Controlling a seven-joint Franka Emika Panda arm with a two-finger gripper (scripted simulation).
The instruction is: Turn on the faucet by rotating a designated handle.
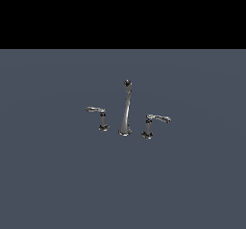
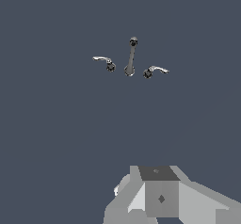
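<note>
The chrome faucet [image 1: 126,112] stands mid-scene on the flat grey surface, its tall tapering spout ending in a knobbed tip. The handle [image 1: 150,127], a short post with a thin lever pointing to the exterior view's right, stands beside the spout. The twin handle [image 1: 102,120], with its lever pointing left, is on the spout's other side. The wrist view shows the faucet [image 2: 131,58] and the handle [image 2: 151,71] far off. Grey blocks of my gripper [image 2: 160,195] fill that picture's edge, well away from the faucet. Its fingers cannot be made out. The exterior view shows no arm.
The grey surface [image 1: 57,175] spreads flat all around the faucet, with a black background behind its far edge. Nothing else stands on it.
</note>
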